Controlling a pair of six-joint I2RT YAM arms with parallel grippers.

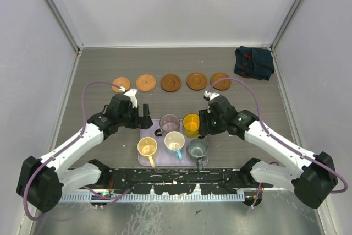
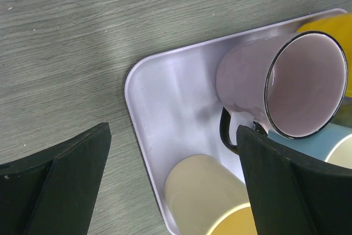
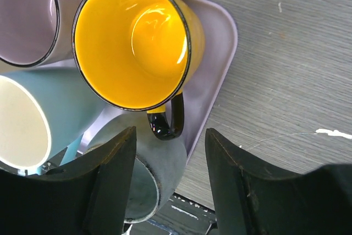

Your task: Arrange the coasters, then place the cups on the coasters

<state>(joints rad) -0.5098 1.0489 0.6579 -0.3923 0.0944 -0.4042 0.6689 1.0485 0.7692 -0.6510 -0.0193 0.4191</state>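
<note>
Lavender tray near the bases holds five crowded cups. The right gripper, jaws apart, straddles the handle of the yellow cup; a thin pinch may let it swing into neighbours. The left gripper gapes wide alongside. Coasters lie beyond, all bare.

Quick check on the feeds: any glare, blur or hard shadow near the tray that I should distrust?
Top external: soft even light, sharp, only faint shadows around the lavender tray. Left wrist: the tray's bare floor shows a hazy sheen and a dim shadow by the purple cup. Right wrist: bright glare spots inside the yellow-orange cup; table grain is crisp.
</note>
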